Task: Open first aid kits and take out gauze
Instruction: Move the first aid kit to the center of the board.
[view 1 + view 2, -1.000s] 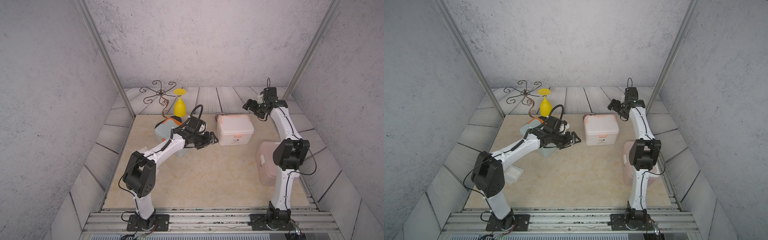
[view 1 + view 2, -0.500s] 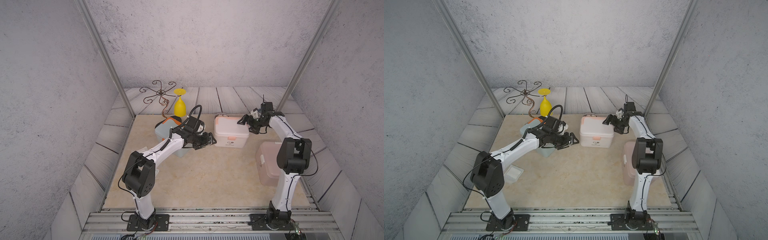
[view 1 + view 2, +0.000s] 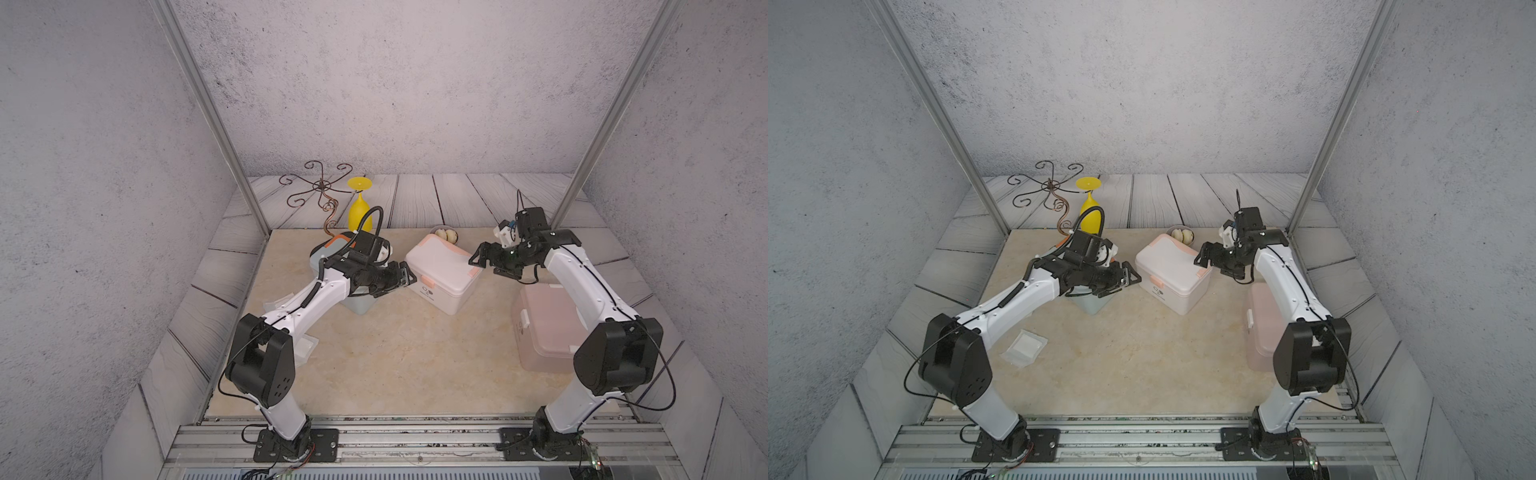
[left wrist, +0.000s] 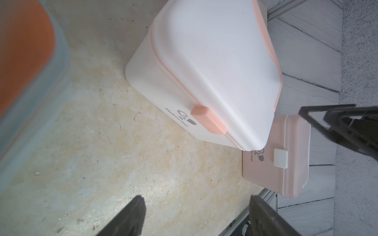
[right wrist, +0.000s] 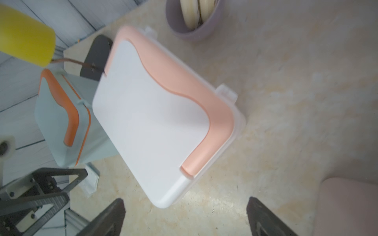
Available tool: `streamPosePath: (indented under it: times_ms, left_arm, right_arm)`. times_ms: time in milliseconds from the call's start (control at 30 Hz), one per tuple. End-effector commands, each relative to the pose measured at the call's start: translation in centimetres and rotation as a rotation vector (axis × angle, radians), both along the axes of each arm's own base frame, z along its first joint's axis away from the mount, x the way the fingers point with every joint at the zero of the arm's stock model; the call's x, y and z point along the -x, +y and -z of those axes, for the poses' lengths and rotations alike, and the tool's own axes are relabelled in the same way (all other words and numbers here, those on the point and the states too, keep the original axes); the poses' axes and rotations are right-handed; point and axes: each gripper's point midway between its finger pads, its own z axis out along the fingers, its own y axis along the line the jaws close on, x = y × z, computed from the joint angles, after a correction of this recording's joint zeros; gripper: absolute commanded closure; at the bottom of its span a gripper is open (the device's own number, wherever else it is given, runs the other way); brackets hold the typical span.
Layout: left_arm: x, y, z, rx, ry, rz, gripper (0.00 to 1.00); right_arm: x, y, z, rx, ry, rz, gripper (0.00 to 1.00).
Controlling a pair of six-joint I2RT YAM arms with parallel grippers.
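**A:** Where is the white kit (image 3: 442,270)?

**B:** On the bench (image 3: 395,353), lid shut, between both arms. Its peach latch (image 4: 208,120) faces the left jaws, which are near it. Left and right jaws gape wide, holding nothing.

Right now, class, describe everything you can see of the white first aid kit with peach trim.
The white first aid kit is a rounded rectangular box of smooth plastic with a peach handle set in its lid, a peach seam and a peach front latch. It is closed, upright, askew on the beige tabletop, between the open left gripper and right gripper; neither visibly touches it.
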Motion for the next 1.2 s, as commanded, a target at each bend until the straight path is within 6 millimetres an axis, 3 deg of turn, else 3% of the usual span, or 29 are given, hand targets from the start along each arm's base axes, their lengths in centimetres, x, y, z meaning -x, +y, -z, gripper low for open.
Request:
streamPosePath:
  times_ms: [0,200,300,500,700,933,1167]
  left_arm:
    - [-0.7,-0.4,-0.2,0.033,-0.014,0.006,0.17]
    - [-2.6,-2.3,-0.1,0.086,0.001,0.036,0.17]
    - [-3.6,-2.5,0.9,0.078,0.014,0.034,0.17]
    - [-4.6,-2.6,2.5,0.057,0.042,0.051,0.17]
    - [-3.2,-3.5,3.2,0.079,0.095,0.118,0.19]
    - [2.4,-5.3,3.6,0.115,0.144,0.211,0.19]
    - [7.3,-6.5,3.8,0.153,0.155,0.246,0.2]
  right_arm:
    - [-3.3,0.2,-0.7,0.033,-0.059,-0.046,0.05]
    - [-8.7,3.6,1.0,-0.093,-0.017,-0.175,0.08]
    - [-8.8,5.3,2.4,-0.167,0.056,-0.225,0.11]
    - [-3.9,7.2,5.9,-0.157,0.21,-0.28,0.16]
    - [2.6,6.6,6.7,-0.118,0.24,-0.254,0.19]
    - [8.7,4.7,6.5,-0.07,0.222,-0.195,0.2]
    - [12.8,2.2,7.6,0.037,0.22,-0.123,0.2]
